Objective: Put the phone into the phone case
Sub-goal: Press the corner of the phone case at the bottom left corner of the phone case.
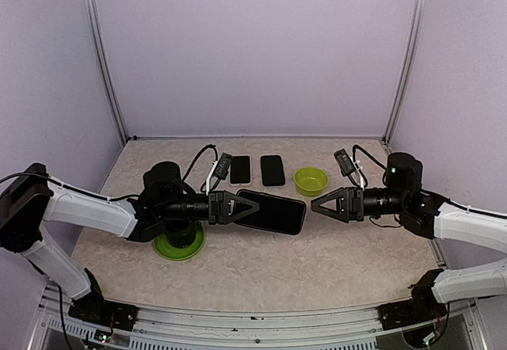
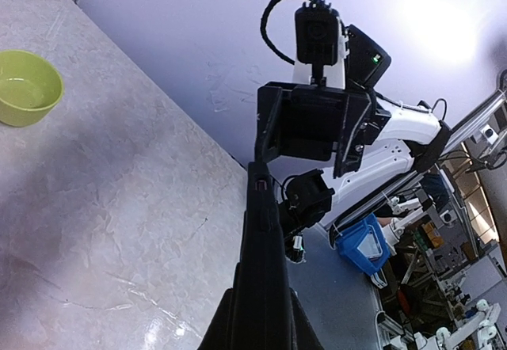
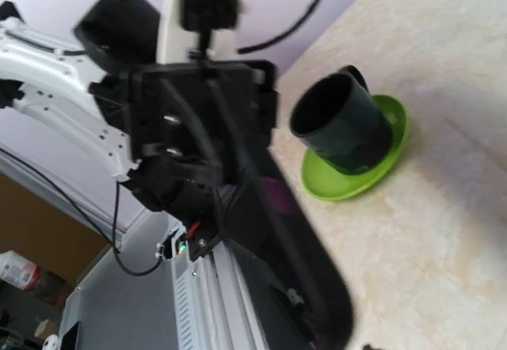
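Observation:
My left gripper (image 1: 236, 207) is shut on the left end of a black phone case (image 1: 273, 211) and holds it level above the table. The case's upper face is glossy like a phone screen, but I cannot tell whether the phone sits in it. In the left wrist view the case (image 2: 263, 271) runs edge-on out from between my fingers (image 2: 224, 330). My right gripper (image 1: 315, 205) stands open just right of the case's free end, apart from it. The right wrist view shows the case (image 3: 297, 255) end-on, blurred.
Two dark phone-sized slabs (image 1: 240, 169) (image 1: 272, 170) lie flat at the back middle. A small green bowl (image 1: 310, 180) stands right of them. A dark mug (image 3: 341, 124) on a green saucer (image 1: 179, 245) sits under my left arm. Purple walls enclose the table.

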`<state>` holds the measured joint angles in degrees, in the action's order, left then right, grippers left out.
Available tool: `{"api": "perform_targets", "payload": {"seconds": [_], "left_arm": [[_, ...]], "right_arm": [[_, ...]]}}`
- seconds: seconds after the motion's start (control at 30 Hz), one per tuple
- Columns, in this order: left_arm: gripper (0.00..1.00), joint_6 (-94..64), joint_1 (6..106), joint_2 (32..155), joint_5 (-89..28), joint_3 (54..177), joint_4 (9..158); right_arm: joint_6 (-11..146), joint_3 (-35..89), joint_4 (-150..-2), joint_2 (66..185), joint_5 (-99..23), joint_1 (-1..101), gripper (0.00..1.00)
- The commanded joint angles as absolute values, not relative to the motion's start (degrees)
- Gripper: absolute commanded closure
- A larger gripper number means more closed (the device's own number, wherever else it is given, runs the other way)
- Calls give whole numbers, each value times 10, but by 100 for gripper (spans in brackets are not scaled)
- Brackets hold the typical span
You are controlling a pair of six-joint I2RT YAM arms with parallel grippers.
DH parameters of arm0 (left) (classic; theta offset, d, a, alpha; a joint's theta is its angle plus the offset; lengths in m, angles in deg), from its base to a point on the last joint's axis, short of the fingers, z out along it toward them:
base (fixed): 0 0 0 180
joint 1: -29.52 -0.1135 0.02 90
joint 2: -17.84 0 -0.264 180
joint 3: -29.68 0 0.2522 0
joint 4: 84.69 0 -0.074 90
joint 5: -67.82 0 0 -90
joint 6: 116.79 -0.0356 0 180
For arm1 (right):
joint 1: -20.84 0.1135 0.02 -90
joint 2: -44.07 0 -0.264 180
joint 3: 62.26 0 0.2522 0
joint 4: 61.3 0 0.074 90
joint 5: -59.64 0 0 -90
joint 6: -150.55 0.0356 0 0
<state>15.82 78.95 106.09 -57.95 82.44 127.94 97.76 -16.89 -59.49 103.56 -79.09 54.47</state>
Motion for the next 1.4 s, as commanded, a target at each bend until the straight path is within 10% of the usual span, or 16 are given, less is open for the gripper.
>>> {"api": "perform_targets", "payload": {"seconds": [0.0,0.67,0.97,1.1,1.27,1.37], "left_arm": [[100,162,788,1027,-581,822,1340],[100,168,788,1025,-574,817,1353],[93,158,788,1030,-560,822,1323],[85,137,788,1030,-534,832,1274],[100,123,788,1024,-510,833,1244],[100,110,788,1018,-491,837,1219]], "right_arm": [[999,-193,-541,1067,-792,541,40],[1045,-207,-404,1155,-854,603,49],[1042,-184,-420,1172,-834,612,100],[983,-161,-523,1146,-786,612,100],[937,-137,-612,1110,-751,611,100],[919,-129,-649,1085,-736,608,76]]}}
